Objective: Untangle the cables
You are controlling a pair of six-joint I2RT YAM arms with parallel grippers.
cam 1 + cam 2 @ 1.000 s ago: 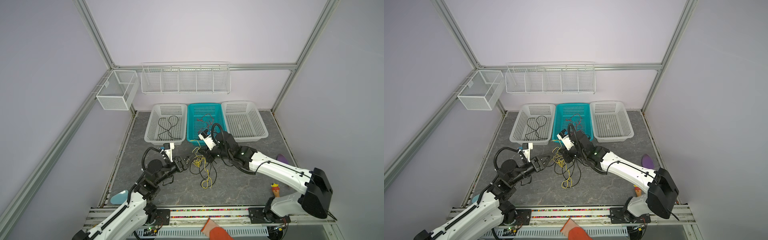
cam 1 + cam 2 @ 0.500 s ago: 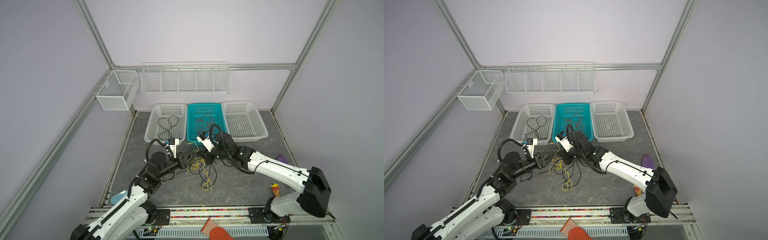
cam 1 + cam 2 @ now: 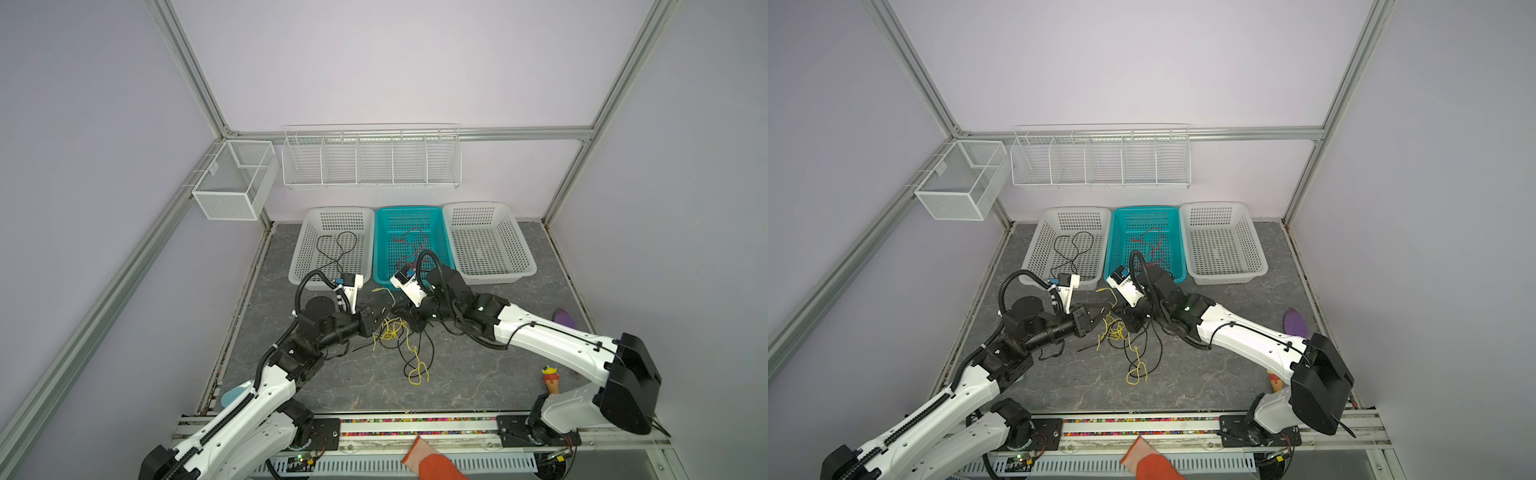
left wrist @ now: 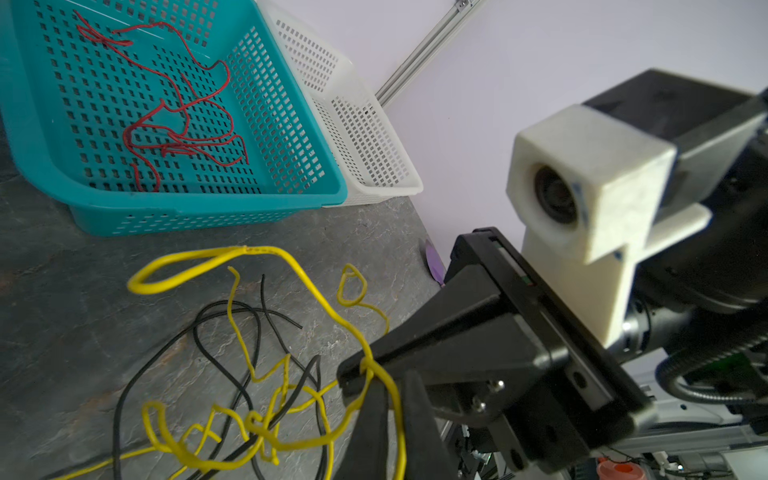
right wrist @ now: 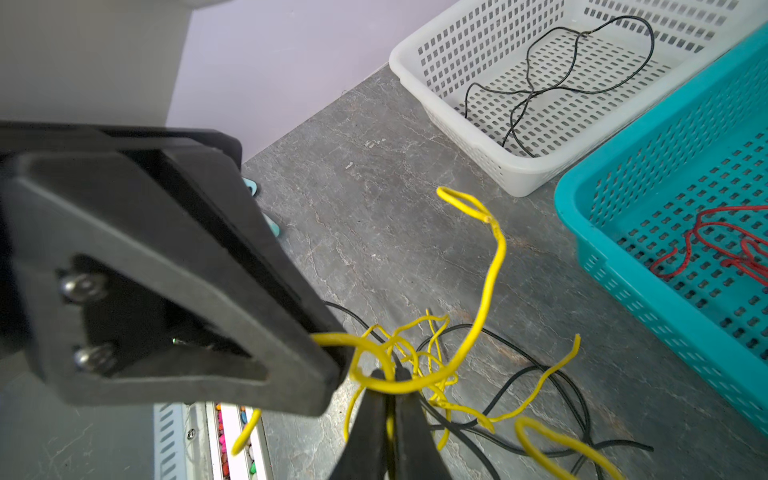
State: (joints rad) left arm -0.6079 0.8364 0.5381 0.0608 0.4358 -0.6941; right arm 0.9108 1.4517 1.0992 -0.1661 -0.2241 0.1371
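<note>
A tangle of yellow cable [image 3: 390, 330] and black cable [image 3: 431, 353] lies mid-table in both top views. My left gripper [image 3: 384, 316] and right gripper [image 3: 397, 313] meet tip to tip over its far edge. In the left wrist view the left gripper [image 4: 392, 399] is shut on a strand of the yellow cable [image 4: 307, 286]. In the right wrist view the right gripper [image 5: 388, 384] is shut on another yellow strand [image 5: 492, 274] of the knot. A red cable [image 3: 409, 245] lies in the teal basket [image 3: 381, 249], and a black cable [image 3: 336, 249] lies in the left white basket [image 3: 305, 249].
An empty white basket [image 3: 525, 253] stands at the back right. A purple piece [image 3: 565, 318] and a small yellow-red toy [image 3: 550, 376] lie near the right arm, and a light blue piece [image 3: 232, 395] by the left arm. An orange object lies at the front edge.
My left gripper has moved right into the tangle and closed on a yellow strand. The right gripper has stayed shut at nearly the same spot.
</note>
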